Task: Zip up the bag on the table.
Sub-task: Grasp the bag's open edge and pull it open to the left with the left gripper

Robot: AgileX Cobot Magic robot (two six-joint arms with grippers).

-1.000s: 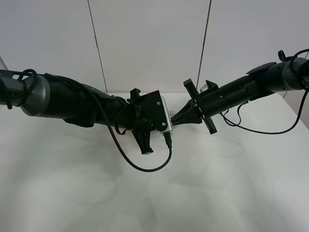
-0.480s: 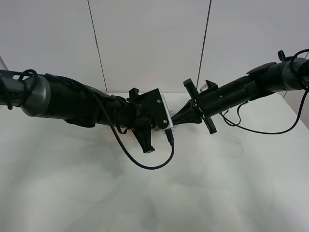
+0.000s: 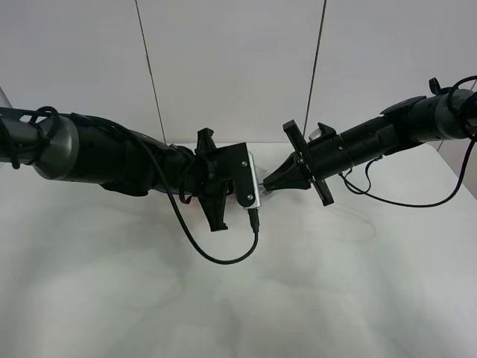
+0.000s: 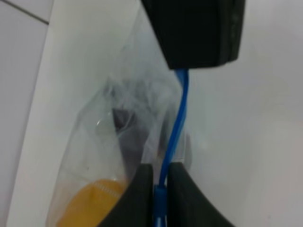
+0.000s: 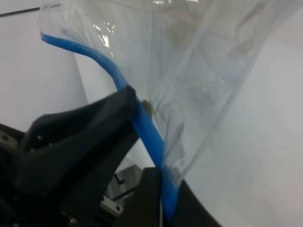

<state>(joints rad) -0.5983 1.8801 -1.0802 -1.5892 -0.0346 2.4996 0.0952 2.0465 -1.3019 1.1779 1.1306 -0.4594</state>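
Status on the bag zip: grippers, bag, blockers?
Left gripper shut on the bag at its blue seal strip. Right gripper shut on the same strip. Orange fruit inside; sealed length unclear. Nothing blocking the strip.

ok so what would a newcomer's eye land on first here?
The blue seal strip, pinched in both the left claw and the right claw, dominates the wrist views. From above, the black left arm and right arm meet nose to nose over the white table, mostly hiding the clear bag, whose orange fruit shows beside the left claw.
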